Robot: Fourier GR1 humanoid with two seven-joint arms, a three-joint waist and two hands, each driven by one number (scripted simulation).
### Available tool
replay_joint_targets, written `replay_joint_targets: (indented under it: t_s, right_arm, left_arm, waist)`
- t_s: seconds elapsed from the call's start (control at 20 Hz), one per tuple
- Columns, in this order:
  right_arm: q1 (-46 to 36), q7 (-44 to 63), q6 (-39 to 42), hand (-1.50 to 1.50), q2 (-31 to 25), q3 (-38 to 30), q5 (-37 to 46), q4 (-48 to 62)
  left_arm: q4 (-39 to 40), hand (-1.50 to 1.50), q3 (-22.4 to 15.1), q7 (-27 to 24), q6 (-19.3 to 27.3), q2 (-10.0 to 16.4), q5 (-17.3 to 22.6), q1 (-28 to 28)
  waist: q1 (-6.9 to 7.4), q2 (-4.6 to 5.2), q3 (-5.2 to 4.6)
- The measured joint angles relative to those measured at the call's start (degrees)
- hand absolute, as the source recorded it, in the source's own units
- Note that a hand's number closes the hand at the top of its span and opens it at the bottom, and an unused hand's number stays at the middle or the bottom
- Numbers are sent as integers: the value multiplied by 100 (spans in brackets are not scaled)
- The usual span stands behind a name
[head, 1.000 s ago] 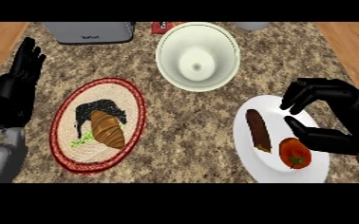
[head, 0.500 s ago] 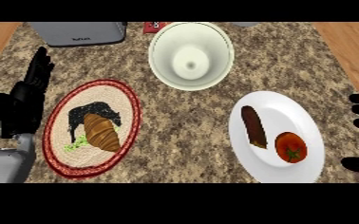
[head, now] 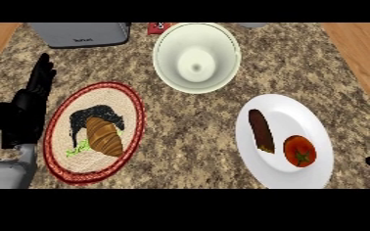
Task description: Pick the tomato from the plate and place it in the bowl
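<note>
Head view is showing the tomato (head: 300, 156) lying ungrasped on the lower-right plate (head: 285, 176), left hand (head: 29, 108) resting clear with fingers released, right hand (head: 368, 161) an edge sliver too small to judge.

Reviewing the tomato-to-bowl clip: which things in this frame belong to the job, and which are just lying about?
Belong to the job:
tomato
white plate it sits on
bowl

Just lying about:
dark brown food piece beside the tomato
red-rimmed placemat
croissant on it
grey toaster
</note>
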Motion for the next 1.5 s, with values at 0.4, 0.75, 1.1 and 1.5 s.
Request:
replay_joint_targets:
  t_s: [0.4,0.75,1.1,1.5]
  right_arm:
    - [1448,593,-859,-150,859,230,2504,-1140]
    - [1757,1169,-1199,-150,1786,976,4736,-1132]
    - [1565,1930,-1324,-150,2687,1312,6425,-724]
    - [640,2237,-1052,-150,3243,1424,7138,8]
  left_arm:
    - [-196,0,-124,104,-56,-109,-122,-56]
    - [-60,0,-201,235,-80,-323,-320,-389]
    - [61,0,-154,127,-143,-485,-457,-416]
    - [-56,0,-2,217,-347,-647,-636,-377]
  waist:
    - [212,49,-11]
    - [361,85,-11]
    - [414,93,-10]
    - [454,95,-11]
